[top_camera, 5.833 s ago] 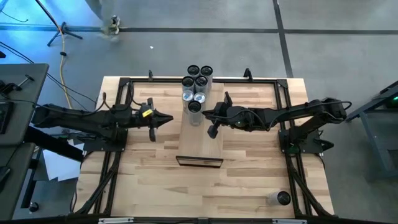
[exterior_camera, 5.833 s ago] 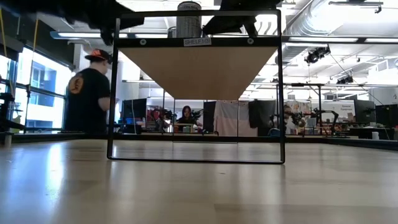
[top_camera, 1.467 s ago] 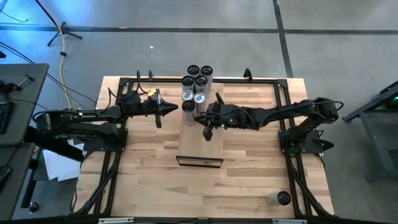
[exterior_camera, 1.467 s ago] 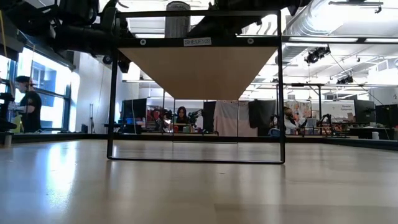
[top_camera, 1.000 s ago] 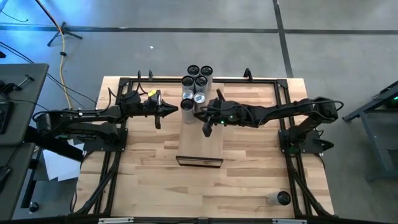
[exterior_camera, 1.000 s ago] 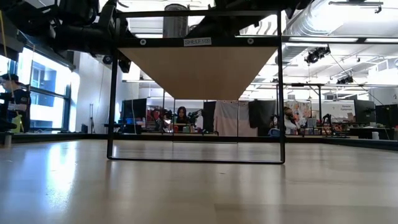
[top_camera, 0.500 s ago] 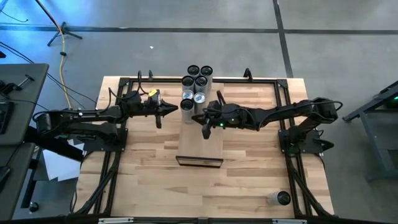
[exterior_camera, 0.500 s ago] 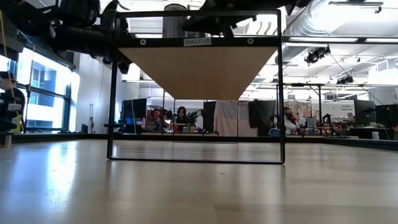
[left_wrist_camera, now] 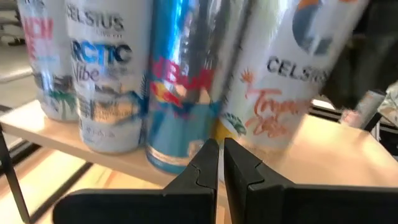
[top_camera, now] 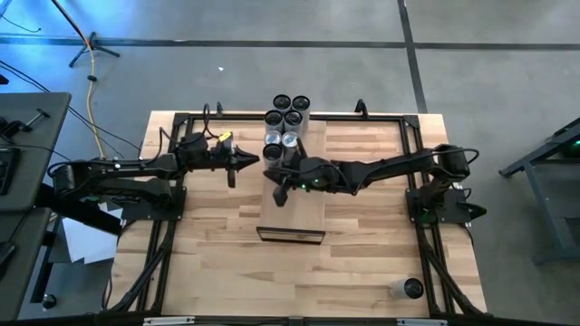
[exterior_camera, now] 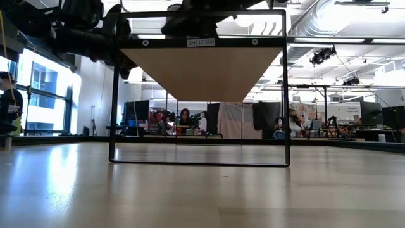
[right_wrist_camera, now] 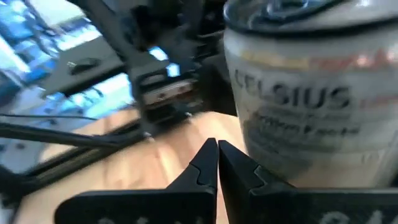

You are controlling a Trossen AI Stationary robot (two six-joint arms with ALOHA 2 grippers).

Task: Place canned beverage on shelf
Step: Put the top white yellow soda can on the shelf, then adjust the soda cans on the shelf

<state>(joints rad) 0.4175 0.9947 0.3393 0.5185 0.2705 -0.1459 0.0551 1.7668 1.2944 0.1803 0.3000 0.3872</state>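
The right gripper [top_camera: 279, 194], fingers pressed together and empty, has swung leftward across the shelf [top_camera: 304, 213] since half a second ago, now near its left edge. The left gripper [top_camera: 255, 161], also closed on nothing, stays just beside the cans [top_camera: 285, 127] grouped at the shelf's far end. Another can [top_camera: 405, 289] stands on the tabletop [top_camera: 362, 254], well apart. From the low view, the arms hide the cans.

I see a lone can [top_camera: 407, 289] standing near the tabletop's [top_camera: 227, 263] front right corner. Off the far left corner, a yellow cable [top_camera: 91, 95] trails across the grey floor [top_camera: 489, 81]. Someone [exterior_camera: 9, 101] stands by the window.
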